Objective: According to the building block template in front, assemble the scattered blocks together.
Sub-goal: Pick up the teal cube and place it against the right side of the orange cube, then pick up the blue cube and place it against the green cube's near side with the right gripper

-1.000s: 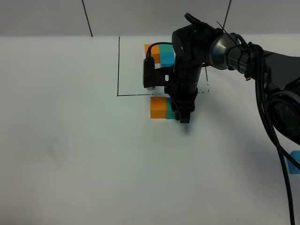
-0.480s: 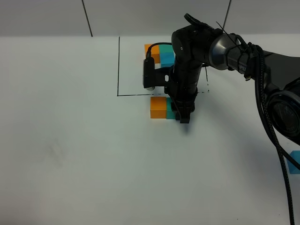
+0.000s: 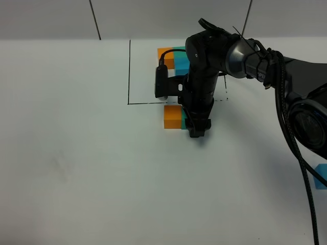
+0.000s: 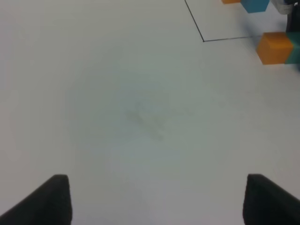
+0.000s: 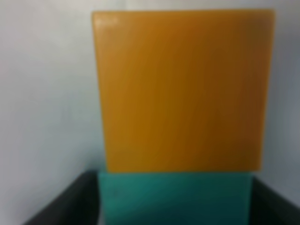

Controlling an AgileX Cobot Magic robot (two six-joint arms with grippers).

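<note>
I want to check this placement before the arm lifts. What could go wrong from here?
1. The right gripper straddles the teal-green cube, which touches the orange cube; a skewed lift might drag it and split the pair.
2. The sky-blue cube sits at the view's right edge beside the arm's cable; a sweep could knock it away.

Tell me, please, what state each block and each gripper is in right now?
orange block: on the table, side against the teal block, just outside the black outline.
teal block: on the table, between the right gripper fingers.
blue block: alone at the table's right edge, unjoined.
template: three cubes joined, inside the outline.
left gripper: open, empty.
right gripper: lowered over the teal block; grip unclear.
</note>
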